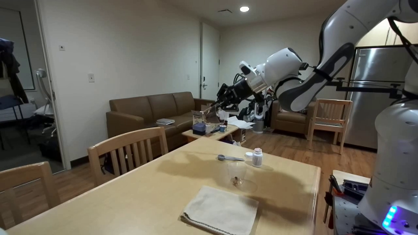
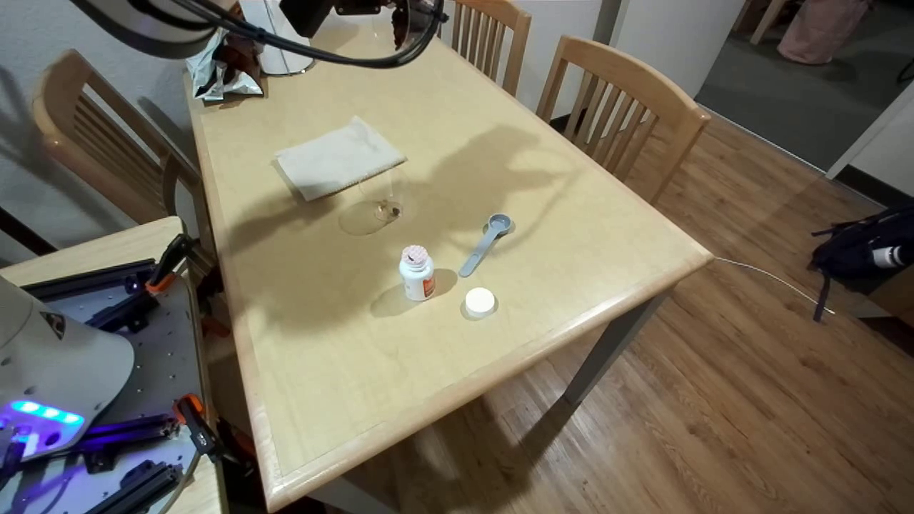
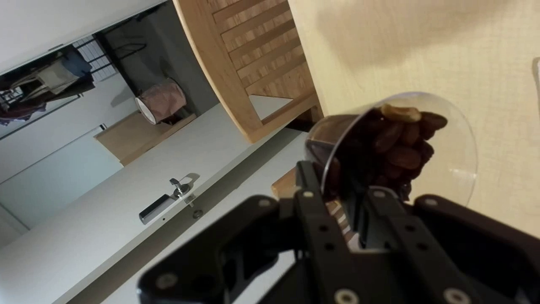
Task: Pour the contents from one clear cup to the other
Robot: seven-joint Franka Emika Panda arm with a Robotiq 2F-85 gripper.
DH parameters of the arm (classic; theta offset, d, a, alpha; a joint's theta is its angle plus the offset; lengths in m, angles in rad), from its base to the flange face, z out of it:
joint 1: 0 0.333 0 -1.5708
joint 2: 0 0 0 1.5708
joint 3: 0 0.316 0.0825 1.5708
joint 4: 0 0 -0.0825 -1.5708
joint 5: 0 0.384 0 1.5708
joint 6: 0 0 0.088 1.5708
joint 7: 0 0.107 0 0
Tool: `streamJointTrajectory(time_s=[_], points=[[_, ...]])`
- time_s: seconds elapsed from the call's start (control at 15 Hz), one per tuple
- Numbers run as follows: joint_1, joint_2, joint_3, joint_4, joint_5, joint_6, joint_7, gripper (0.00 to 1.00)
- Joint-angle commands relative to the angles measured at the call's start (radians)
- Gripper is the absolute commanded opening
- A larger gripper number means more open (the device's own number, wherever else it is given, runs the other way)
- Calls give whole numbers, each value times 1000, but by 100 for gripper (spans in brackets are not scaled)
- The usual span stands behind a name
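Note:
My gripper (image 3: pixel 332 181) is shut on the wall of a clear cup (image 3: pixel 453 169) in the wrist view. The held cup is tilted and holds dark brown pieces, like raisins or nuts. In an exterior view the gripper (image 1: pixel 219 105) holds this cup (image 1: pixel 211 115) high above the table's far side. It also shows at the top edge of an exterior view (image 2: pixel 418 25), partly cut off. A second clear cup (image 1: pixel 237 169) stands upright on the table, with a few dark pieces at its bottom; it also shows in an exterior view (image 2: pixel 378 196). The gripper is apart from it.
A folded white cloth (image 1: pixel 220 210) lies beside the standing cup. A white bottle (image 2: pixel 417 277), a white cap (image 2: pixel 480 302) and a grey scoop (image 2: pixel 489 243) are near it on the table (image 2: pixel 343 357). Chairs (image 2: pixel 621 100) line the edge. A silver bag (image 2: pixel 228 68) stands at a corner.

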Motion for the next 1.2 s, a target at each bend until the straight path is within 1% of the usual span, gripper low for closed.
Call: streamJointTrajectory(time_s=[0.0,0.27,0.33,0.67,0.8,1.07,1.13], points=[[0,0,-4,-2,-1,0,0,19],[0,0,-7,-4,-3,0,0,19],[0,0,-7,-4,-3,0,0,5],[-14,-33,-7,0,-23,5,12,5],[-9,-50,-7,16,-30,5,21,5],[-6,-51,-7,38,-41,5,31,5],[-6,-39,-6,38,-28,4,22,5]])
